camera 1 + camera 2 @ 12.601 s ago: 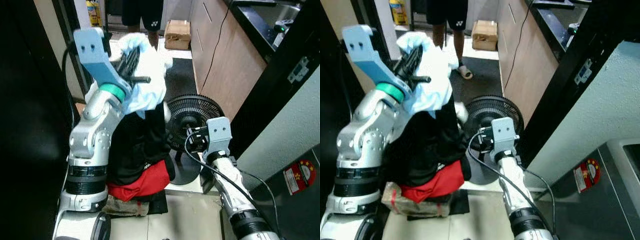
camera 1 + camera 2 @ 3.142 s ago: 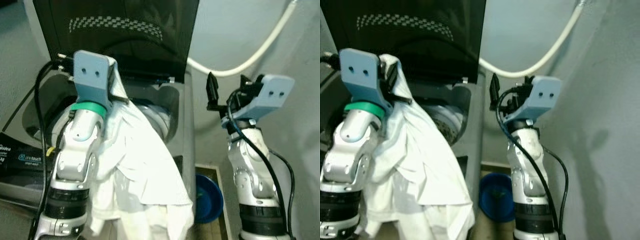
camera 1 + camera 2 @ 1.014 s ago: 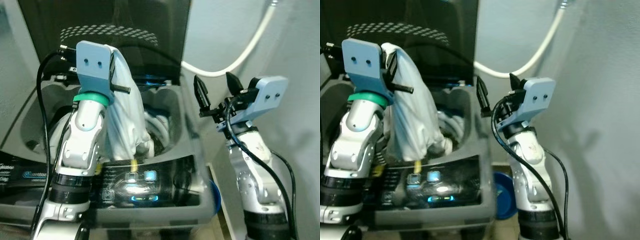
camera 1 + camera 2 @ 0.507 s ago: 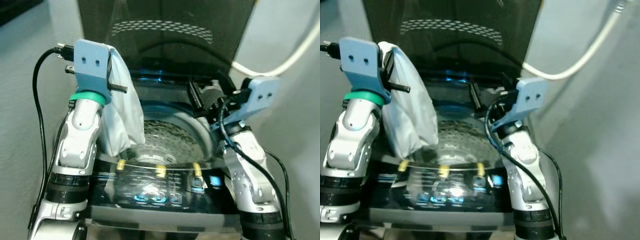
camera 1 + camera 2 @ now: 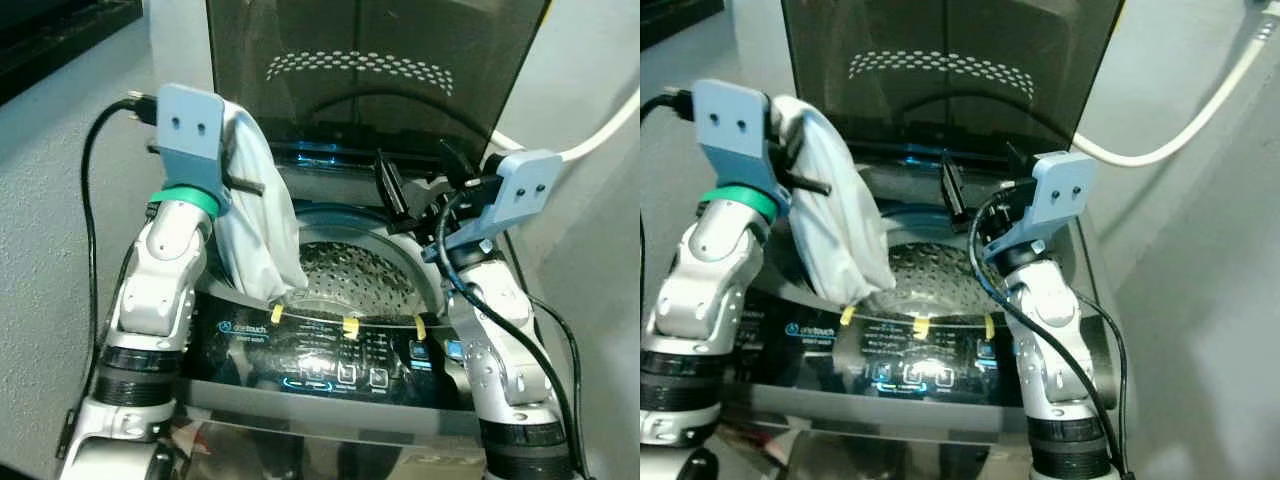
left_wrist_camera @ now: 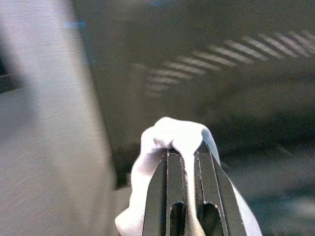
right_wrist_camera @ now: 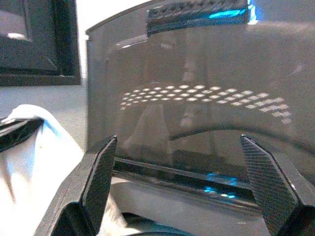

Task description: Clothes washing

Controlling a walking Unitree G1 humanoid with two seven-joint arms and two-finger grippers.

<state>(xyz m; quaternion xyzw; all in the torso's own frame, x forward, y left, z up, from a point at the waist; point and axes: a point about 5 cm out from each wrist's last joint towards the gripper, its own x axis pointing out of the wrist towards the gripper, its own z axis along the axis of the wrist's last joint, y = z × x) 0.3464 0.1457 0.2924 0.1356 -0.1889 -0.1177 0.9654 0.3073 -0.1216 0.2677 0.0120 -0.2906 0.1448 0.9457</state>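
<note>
Left eye view: the robot stands at an open top-loading washing machine (image 5: 330,375), whose dark lid (image 5: 370,70) is raised at the back, leaving the perforated drum (image 5: 350,275) open to load from above. The left hand (image 6: 181,169) is clamped on a bunched fold of a white garment (image 5: 255,235), held high over the drum's left rim. The cloth hangs from the fingers, its lower end draped over that rim just above the control panel (image 5: 320,360). Holding it high seems meant to lift the trailing cloth clear of the rim, so that it falls inside on release. The right hand (image 7: 184,182) hovers above the drum's right rear edge, fingers spread wide and empty, probably ready to push stray cloth in.
</note>
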